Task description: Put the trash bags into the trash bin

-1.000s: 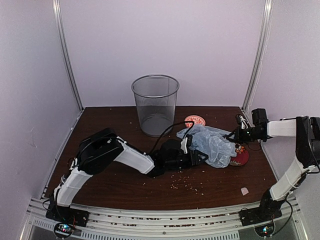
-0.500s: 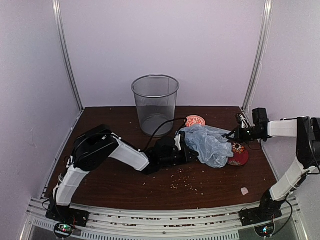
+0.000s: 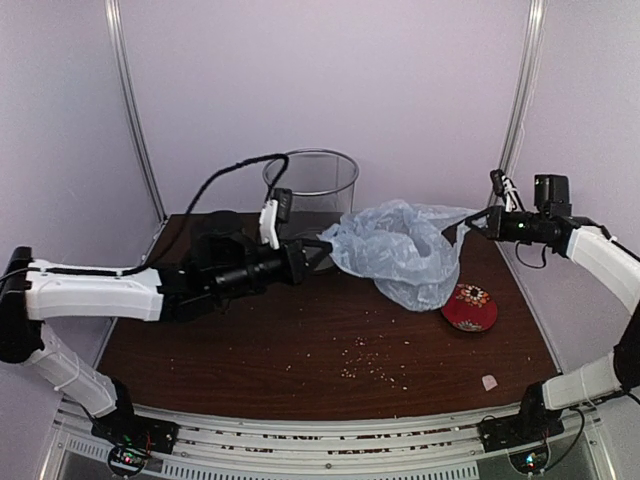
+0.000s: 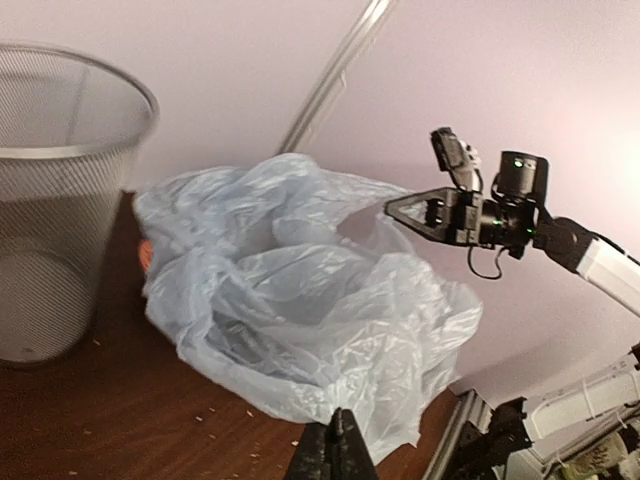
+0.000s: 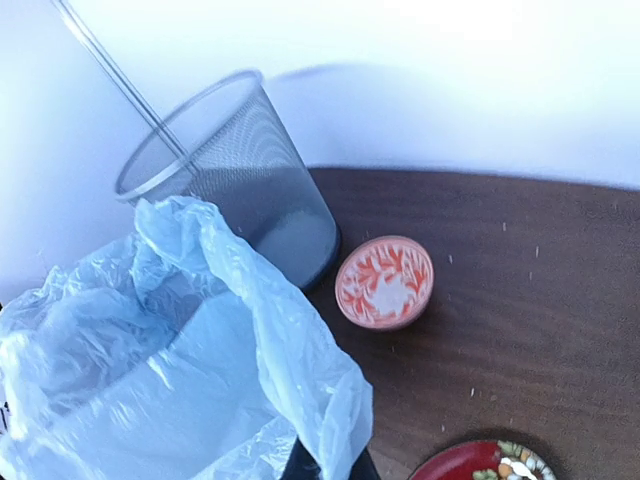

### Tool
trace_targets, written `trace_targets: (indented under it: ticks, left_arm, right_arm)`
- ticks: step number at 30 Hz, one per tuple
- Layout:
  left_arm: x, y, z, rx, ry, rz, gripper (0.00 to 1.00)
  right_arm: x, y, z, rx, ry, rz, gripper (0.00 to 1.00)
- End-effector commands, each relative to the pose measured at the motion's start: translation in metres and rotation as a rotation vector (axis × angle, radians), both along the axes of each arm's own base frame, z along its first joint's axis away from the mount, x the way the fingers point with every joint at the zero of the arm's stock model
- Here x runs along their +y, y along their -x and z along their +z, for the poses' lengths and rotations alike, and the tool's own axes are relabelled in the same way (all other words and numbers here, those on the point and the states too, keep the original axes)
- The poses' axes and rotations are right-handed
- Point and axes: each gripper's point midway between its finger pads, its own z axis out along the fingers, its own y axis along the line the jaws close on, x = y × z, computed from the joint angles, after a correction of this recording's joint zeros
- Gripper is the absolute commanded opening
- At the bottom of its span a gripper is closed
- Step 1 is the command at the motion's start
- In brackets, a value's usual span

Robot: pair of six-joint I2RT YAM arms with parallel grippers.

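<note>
The pale blue-grey trash bag (image 3: 400, 252) hangs in the air, stretched between both grippers above the brown table (image 3: 220, 350). My left gripper (image 3: 320, 250) is shut on its left edge, and my right gripper (image 3: 455, 228) is shut on its right edge. The grey wire-mesh trash bin (image 3: 325, 175) stands upright at the back, just behind the left gripper and left of the bag. In the left wrist view the bag (image 4: 300, 300) fills the middle, with the bin (image 4: 50, 200) at left. In the right wrist view the bag (image 5: 180, 370) drapes over the fingers, with the bin (image 5: 230, 170) beyond.
A flat red dish (image 3: 470, 307) lies on the table below the bag's right side. A small red-patterned bowl (image 5: 385, 282) sits by the bin's base. Crumbs (image 3: 370, 360) and a pink scrap (image 3: 489, 381) lie near the front. A black cable (image 3: 225, 175) arcs over the left arm.
Both grippers have lifted the bag off the table and spread it between them. The left arm rose and drew back to the left; the right gripper rose too.
</note>
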Motion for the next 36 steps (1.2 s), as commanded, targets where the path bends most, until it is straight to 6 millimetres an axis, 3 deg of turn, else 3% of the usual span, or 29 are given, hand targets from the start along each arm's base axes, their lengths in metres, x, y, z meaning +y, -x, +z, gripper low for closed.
trace_targets:
  ticks: [1,4,6,9,12,14,16,18,20,23,24,25,26,28,29,30,31,32,33,34,36]
  left_arm:
    - [0.053,-0.013,0.006,-0.107,-0.238,0.170,0.00]
    - [0.060,-0.006,0.021,-0.131,-0.250,0.156,0.00]
    - [0.057,-0.001,0.002,-0.085,-0.268,0.126,0.00]
    - [0.056,0.014,-0.073,0.042,-0.335,0.084,0.00]
    - [0.055,0.033,-0.139,0.146,-0.435,0.057,0.00]
    - [0.050,0.045,-0.156,0.163,-0.486,0.029,0.00]
    - [0.045,0.047,-0.147,0.136,-0.519,0.028,0.00]
    - [0.043,0.033,-0.104,0.059,-0.497,0.089,0.00]
    - [0.038,0.012,-0.025,-0.096,-0.438,0.168,0.00]
    - [0.031,-0.012,0.111,-0.339,-0.389,0.281,0.00]
    - [0.032,-0.012,0.170,-0.418,-0.328,0.311,0.00]
    - [0.033,-0.008,0.212,-0.483,-0.280,0.315,0.00]
    - [0.031,0.004,0.250,-0.554,-0.224,0.293,0.00]
    - [0.023,0.047,0.305,-0.700,-0.144,0.222,0.00]
    - [0.018,0.072,0.319,-0.769,-0.139,0.191,0.00]
    - [0.012,0.094,0.322,-0.821,-0.163,0.168,0.00]
    - [0.005,0.108,0.308,-0.851,-0.218,0.144,0.00]
    - [-0.001,0.114,0.281,-0.852,-0.278,0.115,0.00]
    - [-0.008,0.110,0.234,-0.812,-0.359,0.093,0.00]
    - [-0.013,0.106,0.173,-0.773,-0.450,0.071,0.00]
    - [-0.010,0.102,0.031,-0.657,-0.639,0.009,0.00]
  right_arm:
    - [0.010,0.013,0.073,-0.177,0.002,0.062,0.00]
    - [0.029,0.031,0.102,-0.267,-0.037,0.155,0.00]
    - [0.047,0.043,0.096,-0.292,-0.030,0.198,0.00]
    - [0.079,0.061,0.035,-0.205,0.056,0.271,0.00]
    - [0.093,0.081,-0.023,-0.096,0.080,0.350,0.00]
    - [0.095,0.090,-0.041,-0.056,0.085,0.381,0.00]
    - [0.096,0.091,-0.039,-0.045,0.092,0.395,0.00]
    - [0.098,0.080,-0.014,-0.059,0.078,0.378,0.00]
    - [0.101,0.053,0.032,-0.106,0.044,0.322,0.00]
    - [0.107,0.007,0.145,-0.267,-0.032,0.251,0.00]
    - [0.109,0.005,0.211,-0.392,-0.073,0.256,0.00]
    - [0.109,0.010,0.261,-0.478,-0.114,0.261,0.00]
    - [0.111,0.025,0.305,-0.566,-0.164,0.293,0.00]
    - [0.109,0.101,0.390,-0.798,-0.286,0.429,0.00]
    - [0.103,0.144,0.417,-0.913,-0.303,0.465,0.00]
    - [0.098,0.175,0.425,-0.994,-0.282,0.489,0.00]
    - [0.095,0.195,0.418,-1.071,-0.222,0.505,0.00]
    - [0.099,0.196,0.397,-1.051,-0.158,0.517,0.00]
    - [0.105,0.182,0.359,-0.977,-0.069,0.518,0.00]
    - [0.110,0.164,0.307,-0.885,0.028,0.512,0.00]
    - [0.109,0.122,0.159,-0.653,0.254,0.473,0.00]
